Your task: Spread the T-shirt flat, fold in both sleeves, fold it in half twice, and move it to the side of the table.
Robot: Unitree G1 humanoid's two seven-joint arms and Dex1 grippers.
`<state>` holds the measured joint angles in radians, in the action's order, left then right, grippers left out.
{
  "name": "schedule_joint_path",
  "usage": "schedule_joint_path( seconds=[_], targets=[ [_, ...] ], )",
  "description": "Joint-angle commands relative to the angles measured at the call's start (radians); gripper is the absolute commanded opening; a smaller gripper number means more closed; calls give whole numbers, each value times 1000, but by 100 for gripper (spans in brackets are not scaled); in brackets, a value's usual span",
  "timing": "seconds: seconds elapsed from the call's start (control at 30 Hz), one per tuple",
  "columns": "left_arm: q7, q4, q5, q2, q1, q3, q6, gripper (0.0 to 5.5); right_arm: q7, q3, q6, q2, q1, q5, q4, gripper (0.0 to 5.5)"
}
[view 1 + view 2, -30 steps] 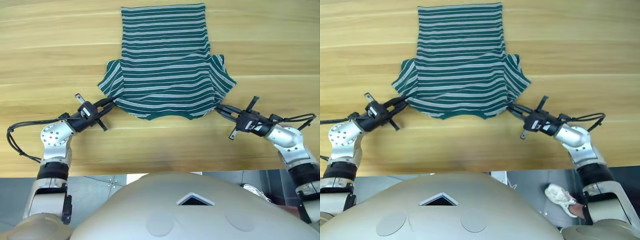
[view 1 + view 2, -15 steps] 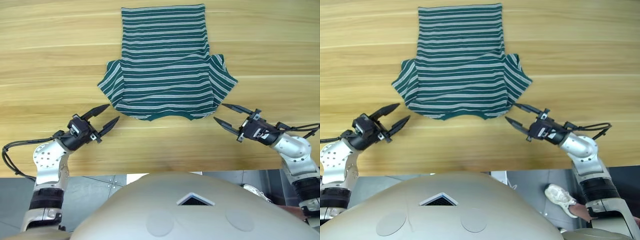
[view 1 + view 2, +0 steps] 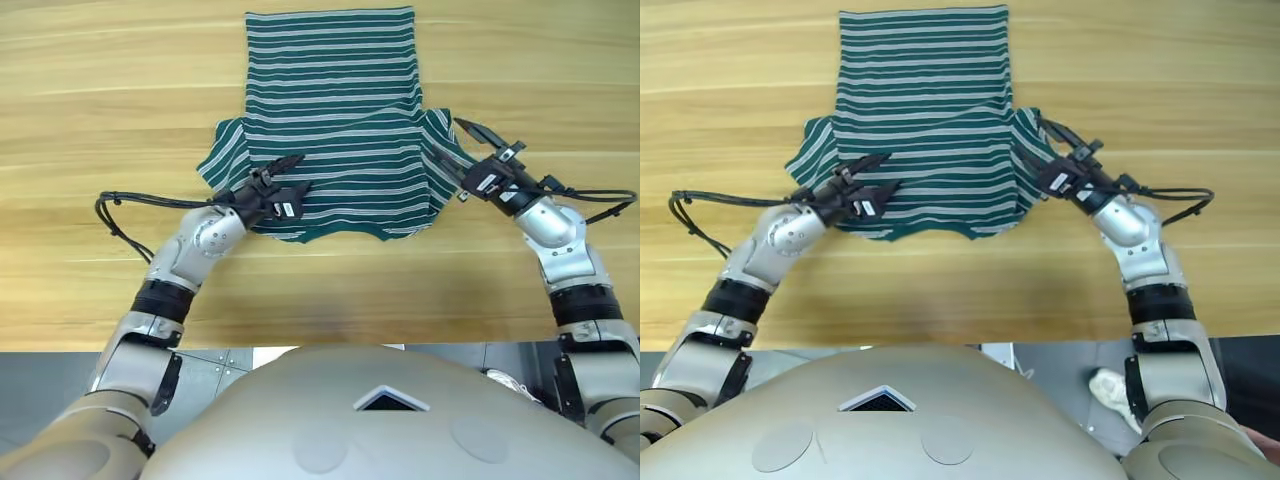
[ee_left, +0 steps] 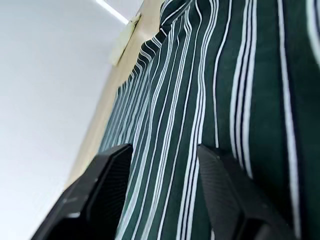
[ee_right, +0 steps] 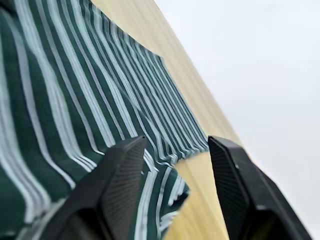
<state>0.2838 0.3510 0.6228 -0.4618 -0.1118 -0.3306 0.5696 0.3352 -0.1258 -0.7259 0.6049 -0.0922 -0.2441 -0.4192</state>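
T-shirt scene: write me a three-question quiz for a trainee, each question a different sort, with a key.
1. True or false: both sleeves of the T-shirt are already folded in.
2. The right gripper is over which part of the shirt? A) the sleeve on the robot's right B) the far hem C) the collar
3. Fill in: the left gripper is above the shirt with its jaws ____.

Key: 1 false; 2 A; 3 open.
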Motion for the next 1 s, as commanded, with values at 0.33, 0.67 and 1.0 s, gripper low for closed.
schedule_joint_path(
  seconds=[0.33,0.67,1.0],
  targets=[
    [-14,-69,-64,-116,249,-15,-7,239,-210,-97,99,-19,-63,-310,-193,231],
    [-72,-108,-65,-109,264,-2,-24,239,-210,-137,94,-2,-4,-288,-174,231],
    [-113,-72,-47,-106,246,-12,-25,239,-198,-123,42,22,34,-223,-118,231]
  ],
)
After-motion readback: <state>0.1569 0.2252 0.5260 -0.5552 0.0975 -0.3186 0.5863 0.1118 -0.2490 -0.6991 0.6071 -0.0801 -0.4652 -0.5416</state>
